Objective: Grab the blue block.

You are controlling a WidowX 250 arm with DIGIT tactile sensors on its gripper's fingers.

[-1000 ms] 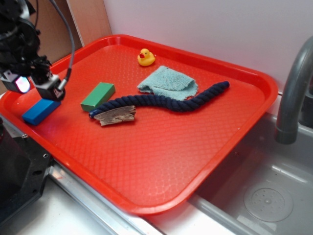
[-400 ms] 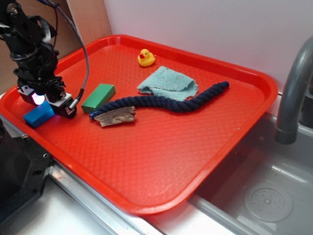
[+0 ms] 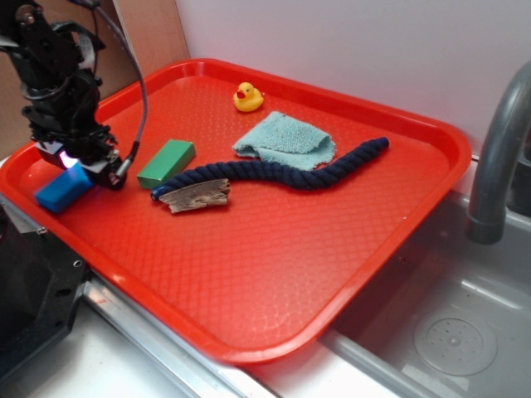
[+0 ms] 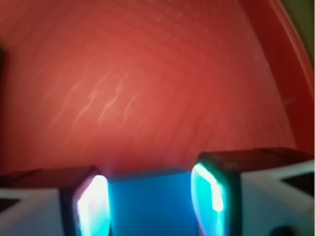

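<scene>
At tray's [image 3: 431, 174] left edge — blue block [image 4: 150, 204] sits between the jaws | grip not confirmable | no writing legible

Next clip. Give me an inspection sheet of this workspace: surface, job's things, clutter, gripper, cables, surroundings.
Surface: red tray, textured, beside a sink.
Job's things: blue block at the tray's left edge, lying flat.
Clutter: green block, navy rope, wood scrap, teal cloth, yellow duck.
Gripper: gripper down over the blue block, a finger on each side; contact cannot be told.
Cables: black cable looping from the arm.
Surroundings: grey faucet, sink drain, white wall.
</scene>
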